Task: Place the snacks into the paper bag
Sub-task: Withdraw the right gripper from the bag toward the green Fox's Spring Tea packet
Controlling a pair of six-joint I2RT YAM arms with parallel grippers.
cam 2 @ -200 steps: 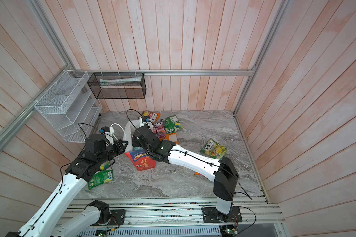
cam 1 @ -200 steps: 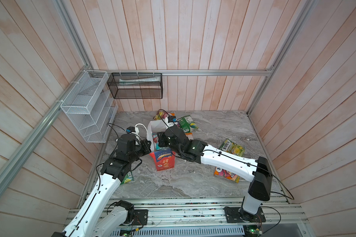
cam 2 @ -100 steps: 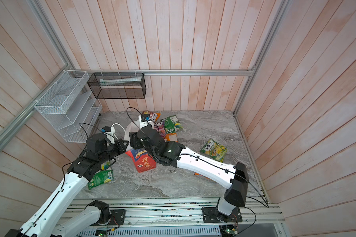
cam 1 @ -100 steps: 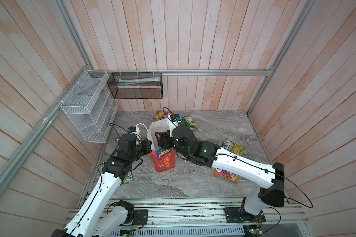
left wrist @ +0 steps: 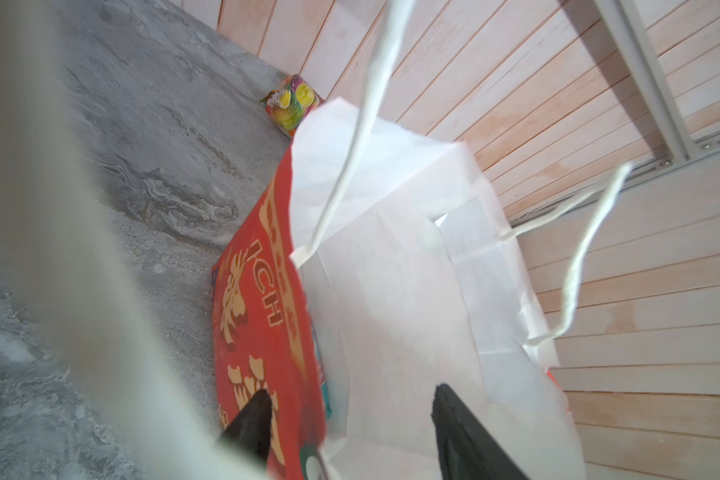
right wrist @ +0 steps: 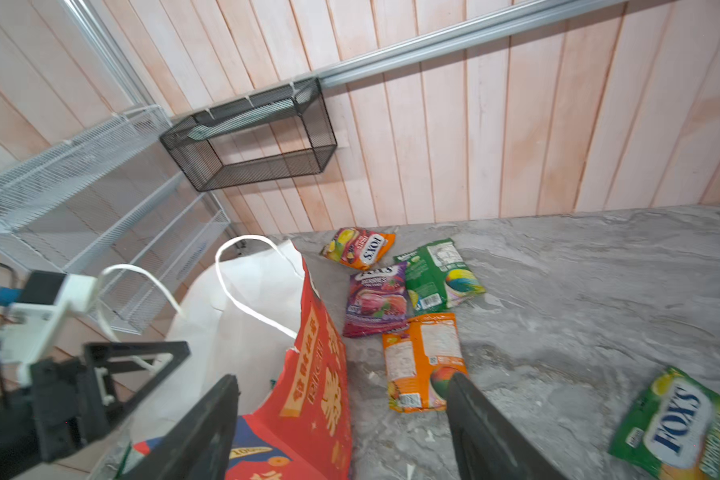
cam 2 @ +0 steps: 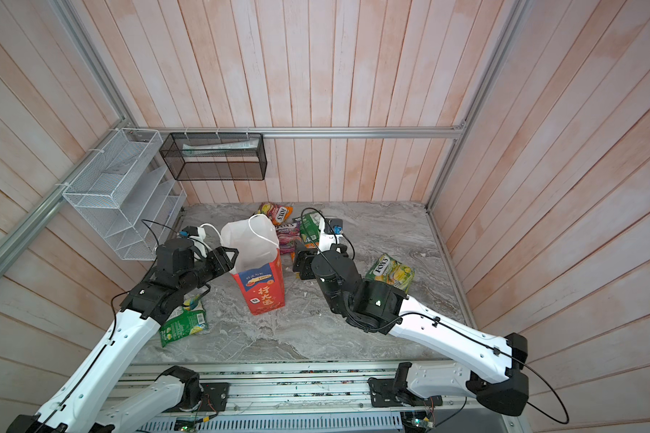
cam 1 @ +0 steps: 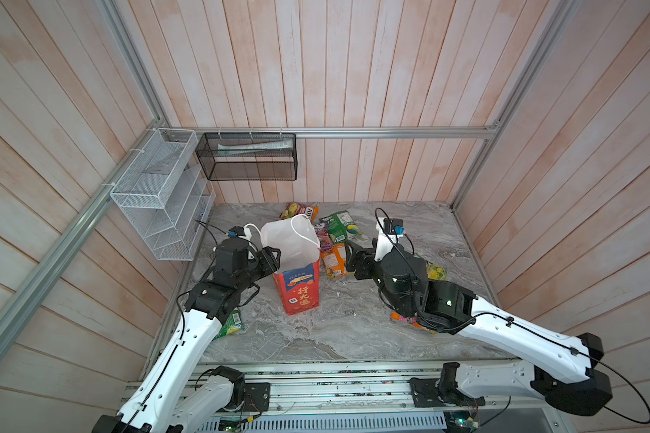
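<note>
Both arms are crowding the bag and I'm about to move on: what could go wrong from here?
1. The paper bag stands free; the left gripper, open across its rim near a cord handle, might snag and tip it.
2. The green packet lies partly under the left arm and could get swept away.
3. The right gripper, open and empty, may nudge the orange packet aside.

White wire rack (cam 1: 158, 195) and black mesh basket (cam 1: 246, 157) hang above the marble tabletop (cam 1: 353, 326).
</note>
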